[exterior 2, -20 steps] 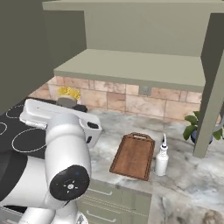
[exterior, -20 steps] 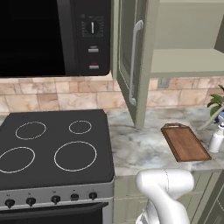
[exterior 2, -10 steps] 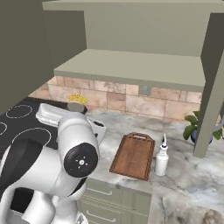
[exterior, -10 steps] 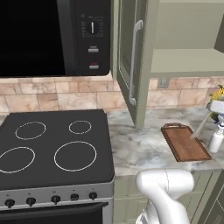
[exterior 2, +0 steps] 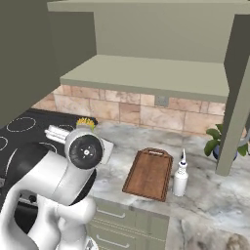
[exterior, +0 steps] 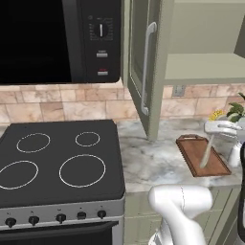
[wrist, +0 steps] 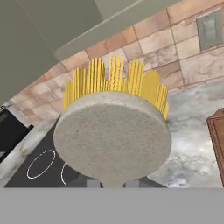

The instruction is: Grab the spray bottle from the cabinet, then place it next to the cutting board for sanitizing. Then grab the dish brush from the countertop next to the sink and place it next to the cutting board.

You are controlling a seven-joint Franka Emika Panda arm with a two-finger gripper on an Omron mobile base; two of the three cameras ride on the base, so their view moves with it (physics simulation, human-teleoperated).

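black stove (exterior: 57,162), microwave (exterior: 57,40); potted plant (exterior 2: 220,141), wall outlet (wrist: 210,28)

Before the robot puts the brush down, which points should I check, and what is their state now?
1. Claw shut on the dish brush: ok.
2. Spray bottle upright beside the cutting board: ok.
3. Bare countertop left beside the board for the brush: ok.
4. Brush clear of the spray bottle: ok.
5. Height of the brush above the countertop: cannot tell.
6. Open cabinet door out of the arm's way: cannot tell.
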